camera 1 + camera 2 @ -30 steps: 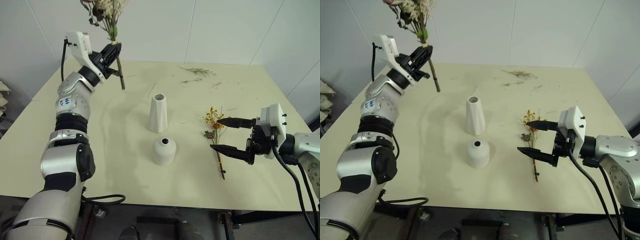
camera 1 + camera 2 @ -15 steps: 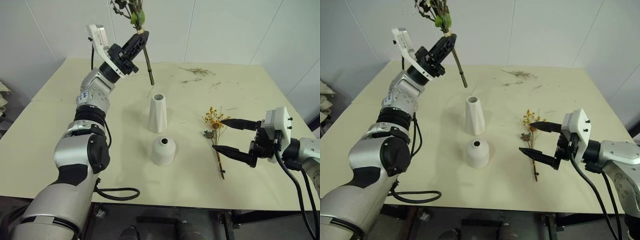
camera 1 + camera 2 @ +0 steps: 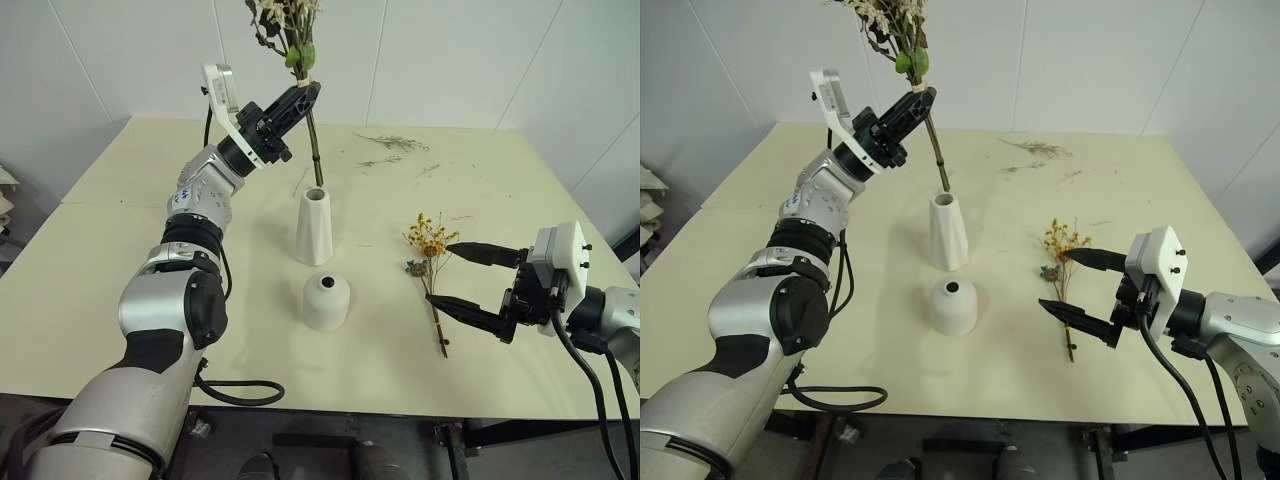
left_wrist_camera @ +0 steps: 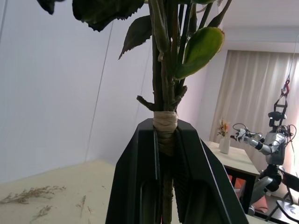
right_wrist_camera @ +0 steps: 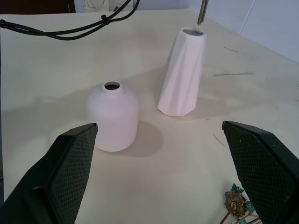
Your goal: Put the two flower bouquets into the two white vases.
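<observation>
Nearest, the right gripper (image 3: 468,281) hovers with fingers spread wide beside the small yellow bouquet (image 3: 430,262) lying on the table (image 3: 120,260). Behind the short vase (image 3: 326,299) stands the tall vase (image 3: 315,227). Farthest, the left gripper (image 3: 303,101) clamps the large bouquet (image 3: 296,40), stem tips just above the tall vase's mouth.

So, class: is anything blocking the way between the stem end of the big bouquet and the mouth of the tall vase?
Nothing visible is. The left gripper is shut on the larger bouquet, and its stem end hangs just above the tall vase, whose open mouth is clear. The short vase stands nearer the robot, out of the path.
</observation>
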`<state>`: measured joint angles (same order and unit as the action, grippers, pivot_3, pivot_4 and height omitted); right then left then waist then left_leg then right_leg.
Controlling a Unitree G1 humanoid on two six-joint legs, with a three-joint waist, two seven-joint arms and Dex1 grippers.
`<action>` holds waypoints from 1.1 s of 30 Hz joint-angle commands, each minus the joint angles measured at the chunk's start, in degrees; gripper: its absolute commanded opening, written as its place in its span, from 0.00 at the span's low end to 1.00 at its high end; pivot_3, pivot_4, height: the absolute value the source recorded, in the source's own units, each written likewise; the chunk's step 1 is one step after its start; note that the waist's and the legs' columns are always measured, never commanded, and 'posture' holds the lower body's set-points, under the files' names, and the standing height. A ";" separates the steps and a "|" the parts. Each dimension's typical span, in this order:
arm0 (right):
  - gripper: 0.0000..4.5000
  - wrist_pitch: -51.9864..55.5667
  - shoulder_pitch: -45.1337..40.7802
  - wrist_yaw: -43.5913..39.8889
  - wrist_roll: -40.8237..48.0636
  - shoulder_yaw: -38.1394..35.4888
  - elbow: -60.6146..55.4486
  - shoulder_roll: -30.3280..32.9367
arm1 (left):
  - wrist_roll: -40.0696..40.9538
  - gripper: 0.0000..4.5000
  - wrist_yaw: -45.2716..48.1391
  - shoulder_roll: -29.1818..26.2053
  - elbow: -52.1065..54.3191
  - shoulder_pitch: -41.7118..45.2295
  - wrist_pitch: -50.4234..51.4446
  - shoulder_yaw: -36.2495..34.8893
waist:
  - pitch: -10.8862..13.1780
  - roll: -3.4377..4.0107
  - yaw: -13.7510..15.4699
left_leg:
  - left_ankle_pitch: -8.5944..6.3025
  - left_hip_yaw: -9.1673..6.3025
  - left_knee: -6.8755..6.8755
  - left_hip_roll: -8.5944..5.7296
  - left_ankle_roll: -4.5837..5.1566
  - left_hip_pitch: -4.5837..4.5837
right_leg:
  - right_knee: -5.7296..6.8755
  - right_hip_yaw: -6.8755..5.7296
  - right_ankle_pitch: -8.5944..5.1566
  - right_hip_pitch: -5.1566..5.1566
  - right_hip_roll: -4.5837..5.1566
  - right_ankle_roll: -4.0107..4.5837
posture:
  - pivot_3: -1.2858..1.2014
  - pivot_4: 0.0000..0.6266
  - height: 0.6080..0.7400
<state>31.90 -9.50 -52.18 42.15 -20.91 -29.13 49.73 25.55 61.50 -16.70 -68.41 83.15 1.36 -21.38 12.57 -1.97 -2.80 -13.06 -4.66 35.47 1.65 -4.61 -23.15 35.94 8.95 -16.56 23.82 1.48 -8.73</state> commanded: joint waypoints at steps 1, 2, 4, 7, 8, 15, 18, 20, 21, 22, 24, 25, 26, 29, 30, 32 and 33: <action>1.00 -0.01 0.63 0.27 1.49 -3.23 -2.15 1.05 | -1.21 0.02 -0.05 -0.08 0.29 0.90 -0.79 0.63 | 0.00 0.00 -0.02 | 0.00 0.00 0.00 0.00 0.00 0.00 | 0.00 -0.01 0.00 0.00 0.00 0.00 | 0.52 0.24 1.00; 1.00 0.01 0.84 0.10 1.66 -3.49 -2.16 1.13 | -1.39 0.02 -0.05 0.00 0.21 0.77 -0.91 0.66 | 0.00 0.00 -0.02 | 0.00 0.00 -0.01 0.00 0.00 0.00 | 0.00 -0.01 0.00 0.00 0.00 0.00 | 0.52 0.24 1.00; 1.00 0.39 1.21 -0.24 2.36 -4.25 -2.20 1.39 | -2.23 0.02 -0.22 0.04 0.03 0.46 -1.57 1.09 | 0.00 0.00 -0.02 | 0.00 0.00 0.00 0.00 0.00 0.00 | 0.00 0.00 0.00 0.00 0.00 0.00 | 0.52 0.24 1.00; 1.00 0.72 0.81 0.52 3.89 -5.80 -1.93 1.17 | -2.90 0.02 -0.27 0.05 -0.23 0.17 -2.06 1.46 | 0.00 0.00 -0.06 | 0.00 0.00 0.00 0.00 0.00 0.00 | 0.00 0.00 0.00 0.00 0.00 0.00 | 0.52 0.24 1.00; 1.00 0.87 0.39 1.11 4.75 -6.38 -1.78 0.87 | -3.05 0.02 -0.29 0.08 -0.31 0.12 -2.17 1.51 | 0.00 0.00 -0.07 | 0.00 0.00 0.00 0.00 0.00 0.00 | 0.01 0.00 0.00 0.00 0.00 0.00 | 0.52 0.24 1.00; 1.00 1.88 0.77 2.05 8.18 -9.76 -2.60 1.95 | -4.07 0.02 -0.18 0.35 -0.79 -0.20 -2.80 1.90 | 0.00 0.00 -0.08 | 0.00 0.00 0.00 0.00 0.00 0.00 | 0.00 0.00 0.00 -0.01 0.00 0.00 | 0.52 0.24 1.00; 1.00 2.14 0.38 2.17 9.51 -10.92 -2.51 2.34 | -4.68 0.02 0.05 0.42 -0.88 -0.47 -3.17 2.29 | 0.00 0.00 -0.08 | 0.00 0.00 0.00 0.00 0.00 0.00 | 0.00 0.00 0.00 -0.01 0.00 0.00 | 0.52 0.24 1.00; 1.00 2.48 -0.91 2.41 10.89 -12.14 -1.56 3.01 | -4.99 0.02 -0.08 0.53 -1.05 -0.62 -3.32 2.39 | 0.00 0.00 -0.08 | 0.00 0.00 0.00 0.00 0.00 0.00 | 0.00 0.00 0.00 -0.01 0.00 0.00 | 0.52 0.24 1.00; 1.00 2.66 -1.32 2.51 11.36 -12.50 -1.23 3.29 | -5.08 0.02 -0.13 0.56 -1.12 -0.65 -3.34 2.38 | 0.00 0.00 -0.13 | 0.00 0.00 0.00 0.00 0.00 0.00 | 0.00 0.00 0.00 -0.02 0.00 0.00 | 0.52 0.24 1.00; 1.00 2.69 -1.59 2.46 11.54 -12.73 -0.83 3.53 | -5.20 0.02 -0.12 0.59 -1.19 -0.70 -3.41 2.38 | 0.00 0.00 -0.13 | 0.00 0.00 0.01 0.00 0.00 0.00 | 0.01 0.00 0.00 -0.02 0.00 0.00 | 0.52 0.24 1.00; 1.00 3.00 -2.21 2.07 11.96 -13.44 0.11 4.40 | -5.54 0.02 -0.14 0.71 -1.35 -0.86 -3.62 2.43 | 0.00 0.00 -0.07 | 0.00 -0.01 0.01 0.00 0.01 0.01 | 0.01 -0.01 0.00 -0.02 0.00 0.00 | 0.52 0.24 1.00; 1.00 3.10 -2.54 1.95 12.13 -13.70 0.50 4.83 | -5.78 0.02 -0.18 0.73 -1.45 -0.93 -3.71 2.51 | 0.00 0.00 -0.09 | 0.00 -0.01 0.00 0.00 0.00 0.01 | 0.00 0.00 0.00 -0.02 0.00 0.00 | 0.52 0.24 1.00; 1.00 3.15 -2.78 1.96 12.26 -13.75 0.74 5.13 | -5.97 0.02 -0.20 0.72 -1.53 -0.97 -3.76 2.52 | 0.00 0.00 -0.12 | 0.00 0.00 0.00 0.00 0.01 0.01 | -0.01 0.00 0.00 -0.02 0.00 0.00 | 0.52 0.24 1.00; 1.00 3.18 -3.27 1.48 12.47 -14.35 1.74 6.10 | -6.56 0.02 -0.15 0.65 -1.53 -1.25 -4.15 2.71 | 0.00 0.00 -0.15 | 0.00 -0.01 0.00 0.00 0.01 0.01 | 0.00 0.00 0.00 -0.02 0.00 0.00 | 0.52 0.24 1.00; 1.00 3.23 -3.39 1.24 12.59 -14.71 2.11 6.40 | -6.67 0.02 -0.20 0.61 -1.51 -1.36 -4.25 2.72 | 0.00 0.00 -0.14 | 0.00 -0.01 0.00 0.00 0.01 0.01 | 0.00 0.00 0.00 -0.02 0.00 0.00 | 0.52 0.24 1.00; 1.00 3.29 -3.42 0.94 12.85 -15.14 2.49 6.79 | -6.93 0.02 -0.31 0.55 -1.47 -1.52 -4.36 2.72 | 0.00 0.00 -0.12 | 0.00 -0.01 0.00 0.00 0.01 0.01 | 0.00 0.00 0.00 -0.02 0.00 0.00 | 0.52 0.24 1.00; 1.00 3.33 -3.34 0.76 12.96 -15.42 2.62 6.98 | -7.17 0.02 -0.13 0.49 -1.44 -1.72 -4.49 2.85 | 0.00 0.00 -0.12 | 0.00 -0.01 0.00 0.00 0.01 0.00 | 0.00 0.00 0.00 -0.02 0.00 0.00 | 0.52 0.24 1.00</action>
<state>35.35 -12.16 -50.92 53.74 -33.65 -26.38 55.58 18.75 61.30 -16.05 -70.56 80.75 -1.99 -18.96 12.57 -1.97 -2.92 -13.06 -4.67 35.48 1.65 -4.61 -23.15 35.93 8.96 -16.56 23.80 1.48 -8.74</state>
